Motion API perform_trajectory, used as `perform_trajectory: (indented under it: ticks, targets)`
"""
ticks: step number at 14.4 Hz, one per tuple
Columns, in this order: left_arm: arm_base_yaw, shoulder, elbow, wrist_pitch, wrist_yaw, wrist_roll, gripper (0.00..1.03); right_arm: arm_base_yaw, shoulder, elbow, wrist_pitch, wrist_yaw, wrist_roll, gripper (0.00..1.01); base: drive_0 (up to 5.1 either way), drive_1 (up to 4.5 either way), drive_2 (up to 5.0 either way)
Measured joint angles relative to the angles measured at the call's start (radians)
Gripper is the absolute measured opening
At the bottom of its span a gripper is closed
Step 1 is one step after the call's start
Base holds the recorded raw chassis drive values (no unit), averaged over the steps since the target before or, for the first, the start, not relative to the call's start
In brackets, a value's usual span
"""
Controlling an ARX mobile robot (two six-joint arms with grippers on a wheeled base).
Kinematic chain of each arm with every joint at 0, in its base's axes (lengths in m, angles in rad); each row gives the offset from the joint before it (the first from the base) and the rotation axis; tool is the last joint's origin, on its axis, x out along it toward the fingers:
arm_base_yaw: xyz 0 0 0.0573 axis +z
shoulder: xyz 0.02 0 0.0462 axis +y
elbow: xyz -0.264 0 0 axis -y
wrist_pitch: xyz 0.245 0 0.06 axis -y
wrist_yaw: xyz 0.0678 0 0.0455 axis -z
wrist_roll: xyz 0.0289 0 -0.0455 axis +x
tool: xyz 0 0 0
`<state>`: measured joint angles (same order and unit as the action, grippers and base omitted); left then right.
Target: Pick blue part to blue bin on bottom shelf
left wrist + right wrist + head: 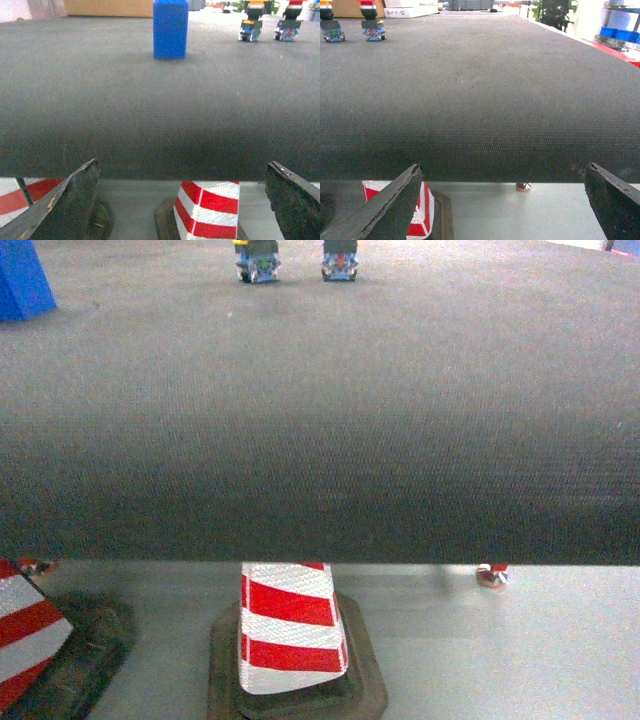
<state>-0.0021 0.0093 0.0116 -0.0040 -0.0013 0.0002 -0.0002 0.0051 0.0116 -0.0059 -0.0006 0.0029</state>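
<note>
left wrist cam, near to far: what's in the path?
Gripper fingers → striped cone on the floor → near edge of the dark mat → blue block → two small switch parts at the far right.

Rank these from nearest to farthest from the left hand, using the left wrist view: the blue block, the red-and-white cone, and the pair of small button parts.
1. Red-and-white cone: just below and ahead of the left hand, on the floor.
2. Blue block: mid-mat, slightly right of centre.
3. Pair of small button parts: far edge of the mat, upper right.
</note>
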Motion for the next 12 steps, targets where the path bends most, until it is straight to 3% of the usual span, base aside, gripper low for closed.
perform_trajectory:
  ticks: [12]
  targets:
    - [0.000, 0.000, 0.000, 0.001, 0.001, 0.000, 0.98, 0.000, 0.000, 0.000, 0.002, 0.000, 0.000, 0.98, 0.0, 0.00, 0.0]
